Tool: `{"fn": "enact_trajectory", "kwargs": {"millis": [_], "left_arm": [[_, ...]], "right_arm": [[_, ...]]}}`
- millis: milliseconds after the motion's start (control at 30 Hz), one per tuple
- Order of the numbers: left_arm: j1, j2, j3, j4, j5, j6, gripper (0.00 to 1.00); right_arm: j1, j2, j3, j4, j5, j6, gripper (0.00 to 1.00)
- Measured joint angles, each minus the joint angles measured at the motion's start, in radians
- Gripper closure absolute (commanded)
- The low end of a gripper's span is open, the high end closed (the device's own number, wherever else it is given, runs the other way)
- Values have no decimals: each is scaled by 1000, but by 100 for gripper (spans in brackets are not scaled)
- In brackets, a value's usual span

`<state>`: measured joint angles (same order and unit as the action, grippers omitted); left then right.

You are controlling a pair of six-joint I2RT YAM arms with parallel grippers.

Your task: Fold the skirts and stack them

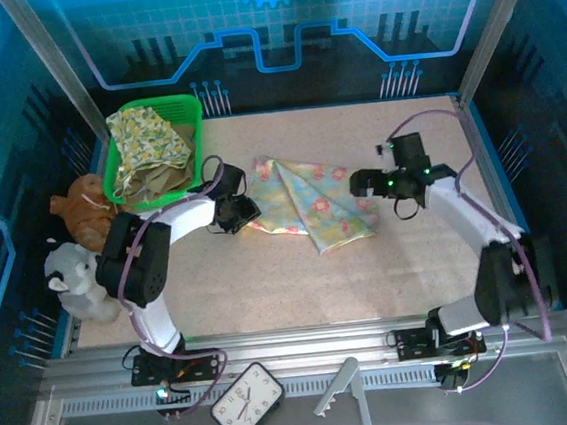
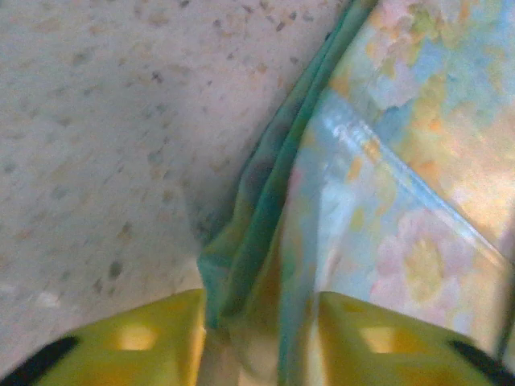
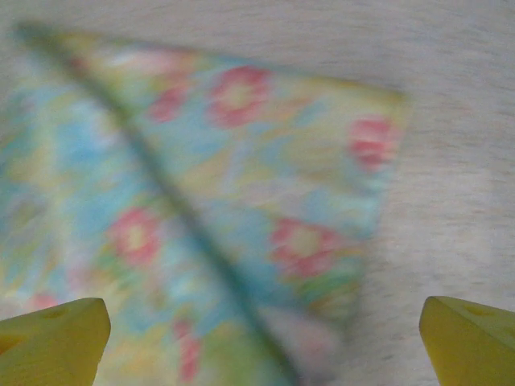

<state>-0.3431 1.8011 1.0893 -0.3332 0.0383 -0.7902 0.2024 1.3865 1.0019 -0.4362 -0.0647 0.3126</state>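
- Bench [image 1: 419, 260]: pale and speckled, taking up the middle of the overhead view.
- Pastel patchwork skirt [image 1: 313, 205]: at the centre of the bench, loosely doubled over at its right in a rough triangular flap with its point toward upper left. Not yet a tidy fold, judging by the uneven edges. Probably very light, limp and thin, so likely to sag, drag and unfold if lifted by one point. Best taken at a corner or along the doubled teal hem [image 2: 257, 201], with both layers pinched together and a second hold at the opposite corner to keep the panel taut.
- Green basket [image 1: 193, 106]: upper left of the overhead view, just beside the patchwork skirt's left end.
- Yellow-green floral skirt [image 1: 146, 135]: crumpled in the basket, spilling over the far left rim. Equally soft by the look of it.
- Olive skirt [image 1: 155, 185]: bunched at the basket's near side, partly under the floral one.
- Brown plush toy [image 1: 83, 217] and white plush toy [image 1: 74, 278]: at the left edge of the overhead view, below the basket. No part of the job.
- Right tool [image 3: 264, 310]: jaws wide apart and holding nothing, hovering over the patchwork skirt's right-hand corner, with bare bench to the right in the wrist view.
- Left tool [image 2: 261, 310]: at the patchwork skirt's left edge, jaws about half apart with the teal hem running down between the yellow fingers [image 2: 153, 346]. Gripped or merely straddled: cannot tell.
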Motion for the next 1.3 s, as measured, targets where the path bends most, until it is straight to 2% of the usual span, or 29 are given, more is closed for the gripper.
{"fn": "enact_trajectory", "kwargs": {"millis": [167,367,433,567,700,767,900,967,1033,1133,1300], "left_arm": [[0,-128,-11,-29,-23,8,24],[0,-174,-12,-28,-39,8,2],[0,-174,-13,-29,-44,6,1],[0,-174,-13,-30,-50,7,1],[0,-173,-13,-39,-52,10,1],[0,-168,-13,-43,-50,10,1],[0,-136,-13,-42,-46,6,1],[0,-111,-13,-41,-42,4,1],[0,-88,-13,-37,-40,3,1],[0,-59,-13,-24,-32,2,1],[0,-35,5,-19,4,5,1]], "right_arm": [[190,-61,-69,-24,9,-33,1],[372,87,-79,-71,75,34,4],[424,140,-69,-82,113,55,4],[524,288,42,-160,273,60,7],[594,421,134,-185,407,59,28],[602,463,153,-195,442,65,42],[609,479,178,-209,520,51,81],[604,469,178,-223,550,39,92],[594,428,178,-237,558,12,99],[525,293,183,-241,519,-42,100],[285,79,204,-168,327,-161,100]]}}
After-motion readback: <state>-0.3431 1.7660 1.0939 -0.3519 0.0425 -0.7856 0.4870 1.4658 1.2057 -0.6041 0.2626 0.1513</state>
